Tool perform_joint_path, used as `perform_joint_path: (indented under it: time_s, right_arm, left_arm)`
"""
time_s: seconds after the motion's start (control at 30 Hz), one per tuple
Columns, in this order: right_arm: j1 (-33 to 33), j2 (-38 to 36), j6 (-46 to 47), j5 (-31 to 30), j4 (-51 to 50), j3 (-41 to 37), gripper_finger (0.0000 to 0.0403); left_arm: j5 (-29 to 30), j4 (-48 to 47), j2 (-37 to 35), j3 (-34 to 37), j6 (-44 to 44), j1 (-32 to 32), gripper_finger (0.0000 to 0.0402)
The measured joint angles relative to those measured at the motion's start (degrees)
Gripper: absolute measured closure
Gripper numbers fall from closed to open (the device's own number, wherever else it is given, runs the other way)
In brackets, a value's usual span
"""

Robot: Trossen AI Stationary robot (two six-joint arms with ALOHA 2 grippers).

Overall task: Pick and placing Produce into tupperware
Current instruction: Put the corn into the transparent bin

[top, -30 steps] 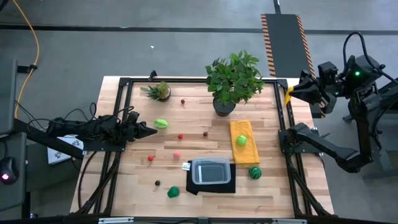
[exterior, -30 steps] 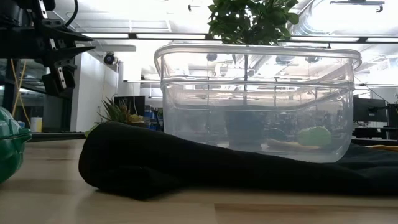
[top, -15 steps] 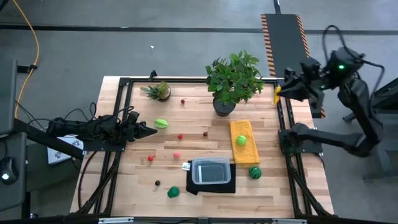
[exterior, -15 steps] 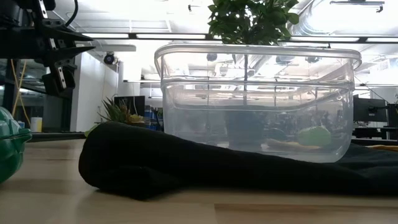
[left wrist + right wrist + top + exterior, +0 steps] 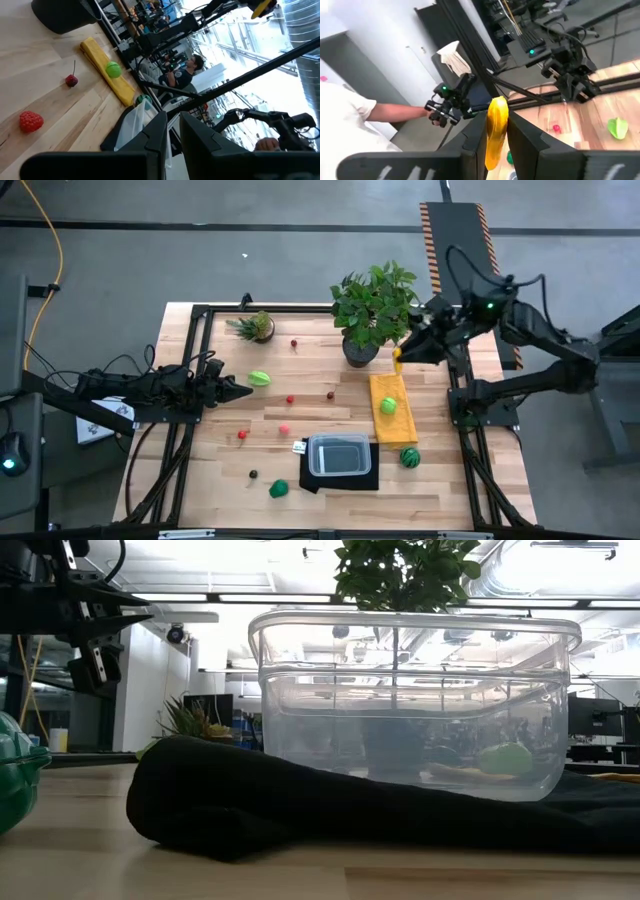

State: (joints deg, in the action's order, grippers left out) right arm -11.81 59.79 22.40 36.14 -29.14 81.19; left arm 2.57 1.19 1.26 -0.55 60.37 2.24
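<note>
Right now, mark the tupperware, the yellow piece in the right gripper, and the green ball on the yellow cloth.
tupperware (image 5: 340, 455): high view, on its clear floor.
yellow piece (image 5: 496, 131): right wrist view, mid-body, between the fingers.
green ball (image 5: 387, 406): high view, its top, resting on the yellow cloth (image 5: 385, 386).

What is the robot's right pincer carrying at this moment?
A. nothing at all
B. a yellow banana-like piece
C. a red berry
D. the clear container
B: the right pincer is shut on a yellow piece of produce, also seen in the high view above the far end of the yellow cloth; the tupperware sits on its black mat.
</note>
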Motion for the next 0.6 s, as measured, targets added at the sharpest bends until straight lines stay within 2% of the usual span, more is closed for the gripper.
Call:
perform_joint_path:
  time_s: [0.33,0.6]
  right_arm:
    - [13.5,3.9,2.1,-17.6,-0.1,0.0,0.0341]
    - [20.9,8.4,4.8,-28.1,-0.1,0.0,0.0341]
  left_arm:
    - [-1.7,-0.2,0.0,0.0,-0.1,0.0,0.0360]
    - [-3.2,-0.5,0.0,0.0,-0.1,0.0,0.0360]
